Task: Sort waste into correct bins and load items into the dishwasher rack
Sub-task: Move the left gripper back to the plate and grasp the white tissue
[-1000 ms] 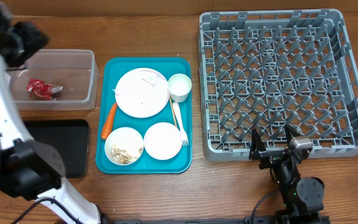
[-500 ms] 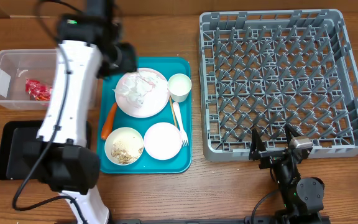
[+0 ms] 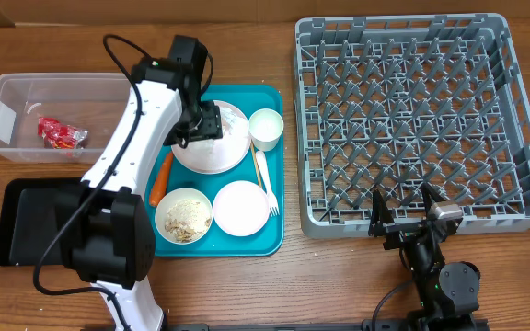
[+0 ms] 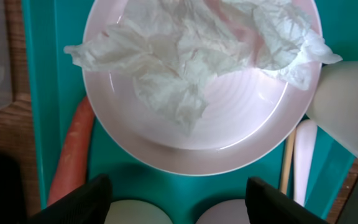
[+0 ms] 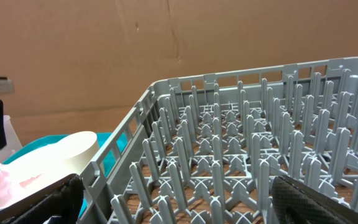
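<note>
My left gripper hangs open over the large white plate on the teal tray, nothing between its fingers. In the left wrist view a crumpled white napkin lies on the plate, beyond the left gripper. The orange carrot lies left of the plate. A bowl of crumbs, a white bowl, a cup and a fork share the tray. One red wrapper lies in the clear tub. My right gripper stands open at the grey rack's near edge.
The black tray lies at the front left, below the clear tub. The teal tray sits between the bins and the rack. In the right wrist view the rack's pegs rise just ahead of the right gripper.
My left arm has swung right from above the clear tub to above the plate. The right arm has not moved.
</note>
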Available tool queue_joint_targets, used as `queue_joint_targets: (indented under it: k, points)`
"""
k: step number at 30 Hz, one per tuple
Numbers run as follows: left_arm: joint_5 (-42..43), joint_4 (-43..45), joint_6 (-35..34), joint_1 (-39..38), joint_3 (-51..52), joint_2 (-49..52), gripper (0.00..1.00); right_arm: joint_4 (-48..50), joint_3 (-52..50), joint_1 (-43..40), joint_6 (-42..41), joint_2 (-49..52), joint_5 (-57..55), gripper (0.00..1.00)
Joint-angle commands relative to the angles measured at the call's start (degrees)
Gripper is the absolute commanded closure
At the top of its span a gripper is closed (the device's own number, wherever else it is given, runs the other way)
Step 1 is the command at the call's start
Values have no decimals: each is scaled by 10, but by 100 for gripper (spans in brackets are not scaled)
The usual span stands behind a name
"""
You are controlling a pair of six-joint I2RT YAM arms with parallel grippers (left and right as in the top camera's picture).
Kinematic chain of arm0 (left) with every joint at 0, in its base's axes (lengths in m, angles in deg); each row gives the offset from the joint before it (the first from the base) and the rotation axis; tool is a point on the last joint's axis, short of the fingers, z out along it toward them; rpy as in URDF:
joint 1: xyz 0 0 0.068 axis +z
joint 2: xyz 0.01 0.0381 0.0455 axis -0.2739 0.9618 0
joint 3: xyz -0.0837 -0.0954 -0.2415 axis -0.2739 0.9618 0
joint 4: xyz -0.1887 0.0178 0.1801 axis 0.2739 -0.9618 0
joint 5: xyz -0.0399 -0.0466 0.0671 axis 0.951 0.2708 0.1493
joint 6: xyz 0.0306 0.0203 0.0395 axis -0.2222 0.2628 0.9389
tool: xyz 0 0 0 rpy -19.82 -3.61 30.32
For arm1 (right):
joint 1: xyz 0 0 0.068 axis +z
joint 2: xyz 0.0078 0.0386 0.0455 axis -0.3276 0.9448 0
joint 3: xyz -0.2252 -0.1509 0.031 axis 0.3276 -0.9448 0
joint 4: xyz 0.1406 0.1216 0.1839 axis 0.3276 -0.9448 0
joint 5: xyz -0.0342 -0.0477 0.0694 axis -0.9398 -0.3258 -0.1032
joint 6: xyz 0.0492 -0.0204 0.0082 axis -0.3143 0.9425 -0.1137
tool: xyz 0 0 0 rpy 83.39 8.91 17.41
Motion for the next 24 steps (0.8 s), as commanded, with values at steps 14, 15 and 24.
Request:
queue_joint_targets:
  k: [14, 15, 24]
  points:
    - [-7, 158, 5, -1, 127, 6, 31, 3, -6, -2, 2, -5, 3, 0]
    - [-7, 168, 5, -1, 134, 6, 31, 3, -6, -2, 2, -5, 3, 0]
    - [-7, 249, 5, -1, 196, 6, 30, 3, -6, -2, 2, -5, 3, 0]
